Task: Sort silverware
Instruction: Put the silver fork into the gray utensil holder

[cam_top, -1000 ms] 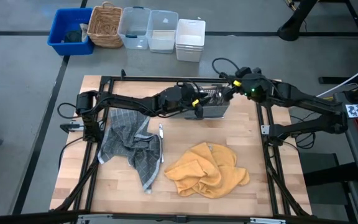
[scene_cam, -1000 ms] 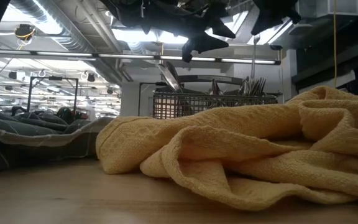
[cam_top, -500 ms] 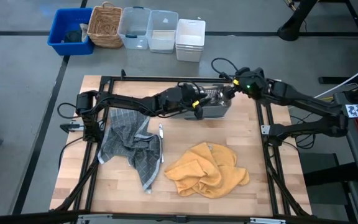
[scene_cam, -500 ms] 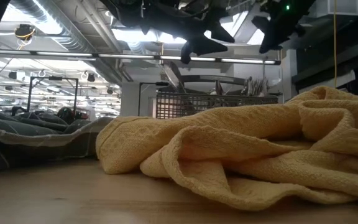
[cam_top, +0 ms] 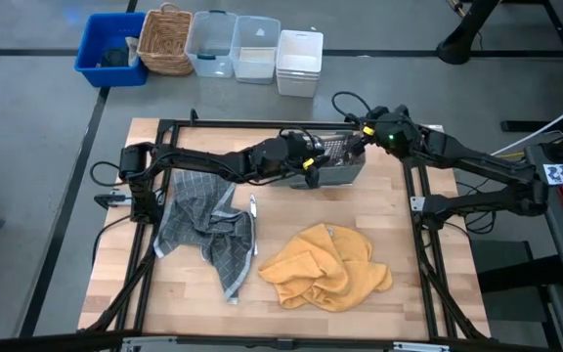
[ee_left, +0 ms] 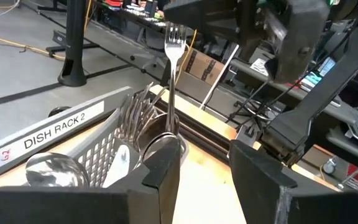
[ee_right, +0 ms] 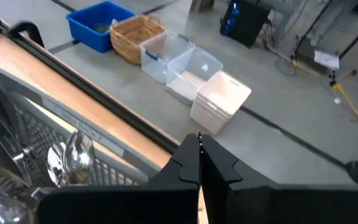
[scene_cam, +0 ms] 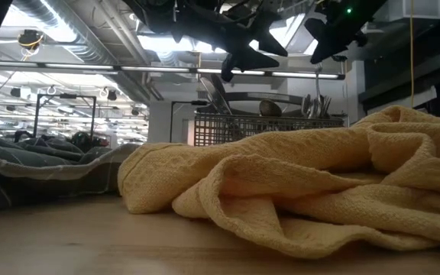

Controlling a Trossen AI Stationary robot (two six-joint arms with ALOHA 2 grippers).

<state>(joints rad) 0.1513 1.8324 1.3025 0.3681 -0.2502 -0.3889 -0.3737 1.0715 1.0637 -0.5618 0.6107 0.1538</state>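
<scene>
A grey mesh caddy (cam_top: 345, 173) stands at the table's far middle and holds several pieces of silverware (scene_cam: 312, 103). In the left wrist view spoons (ee_left: 48, 168) lie in it and a fork (ee_left: 171, 81) stands upright, tines up, handle down in the caddy (ee_left: 98, 155). My left gripper (cam_top: 311, 168) is open at the caddy's near left side (ee_left: 204, 168). My right gripper (cam_top: 360, 140) is shut at the caddy's far right end (ee_right: 199, 143). One loose piece of silverware (cam_top: 253, 208) lies on the table beside a grey cloth. My left gripper is open beside the caddy's end; one finger (ee_left: 160, 171) stands in front of its end wall, and I cannot tell whether it touches. My right gripper is shut beside the caddy's far right corner; its own fingers (ee_right: 188, 165) hide the spot, so I cannot tell whether it touches.
A grey checked cloth (cam_top: 203, 230) lies at the left and a crumpled yellow cloth (cam_top: 325, 266) at the near middle, filling the low view (scene_cam: 296, 191). A blue bin (cam_top: 110, 49), a basket (cam_top: 167, 41) and clear and white bins (cam_top: 262, 54) stand on the floor beyond the far edge.
My right gripper has moved a little toward the table's left, in toward the caddy's far right end. The caddy has turned slightly, and the silverware in it has shifted: spoon bowls now show above its rim in the low view.
</scene>
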